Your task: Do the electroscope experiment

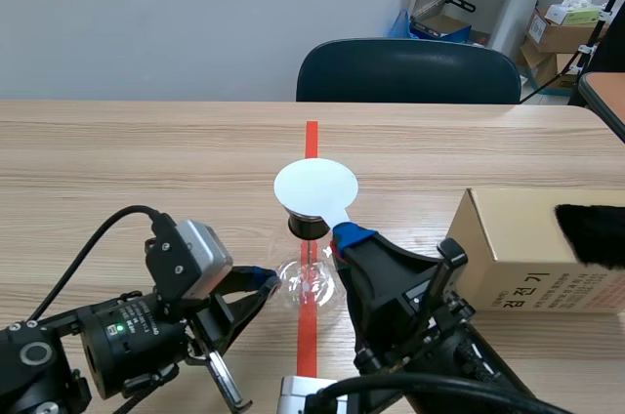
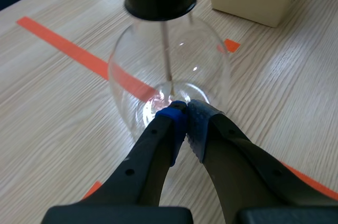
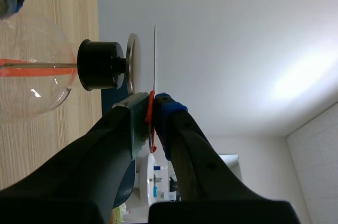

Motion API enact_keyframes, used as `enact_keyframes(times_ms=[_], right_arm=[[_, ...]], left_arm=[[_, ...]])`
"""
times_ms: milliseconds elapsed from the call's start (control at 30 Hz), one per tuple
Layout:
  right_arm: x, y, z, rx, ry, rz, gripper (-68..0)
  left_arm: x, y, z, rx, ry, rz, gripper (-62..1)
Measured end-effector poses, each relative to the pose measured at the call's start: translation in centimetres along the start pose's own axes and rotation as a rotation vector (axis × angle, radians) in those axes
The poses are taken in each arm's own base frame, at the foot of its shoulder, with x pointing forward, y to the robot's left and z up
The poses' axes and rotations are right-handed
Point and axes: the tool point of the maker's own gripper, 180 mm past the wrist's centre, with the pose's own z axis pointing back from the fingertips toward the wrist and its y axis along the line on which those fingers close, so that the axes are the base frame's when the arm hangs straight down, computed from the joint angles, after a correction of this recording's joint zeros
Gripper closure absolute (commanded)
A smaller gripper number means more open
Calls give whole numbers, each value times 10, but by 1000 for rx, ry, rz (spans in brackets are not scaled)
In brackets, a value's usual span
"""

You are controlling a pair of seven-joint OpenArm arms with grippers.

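Close to the table's (image 1: 117,170) near edge, left of its middle, the left gripper (image 2: 184,112) lies low with its jaws drawn together on nothing, its blue pads (image 2: 174,121) touching the lower wall of the electroscope's (image 1: 311,272) glass flask (image 2: 169,65). The right gripper (image 3: 153,102) comes up from the near edge just right of the middle, its jaws clamped on the tab of a thin white disc (image 1: 314,189); a sliver of orange-red shows between its pads. The electroscope stands upright on the orange-red tape line (image 1: 311,141) that runs from the near edge toward the far one. A thin rod (image 2: 166,49) hangs down inside the flask from the black stopper (image 1: 308,227) in its neck. A round metal plate (image 3: 132,63) sits on top of the stopper, and the white disc is held flat just above it, with a narrow gap between the two. Toward the table's right edge lies a cardboard box (image 1: 527,248), with a black furry piece (image 1: 594,233) against its upper right part. Beyond the far edge stands a dark chair (image 1: 405,72).
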Motion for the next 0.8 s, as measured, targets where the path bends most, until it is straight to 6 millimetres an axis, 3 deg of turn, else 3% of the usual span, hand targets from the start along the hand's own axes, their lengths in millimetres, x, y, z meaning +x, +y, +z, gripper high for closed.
enact_keyframes(times_ms=[800], right_arm=[[0, 0, 0, 0, 0, 0, -17]], left_arm=[[-1, -5, -1, -23, 9, -59, -12]])
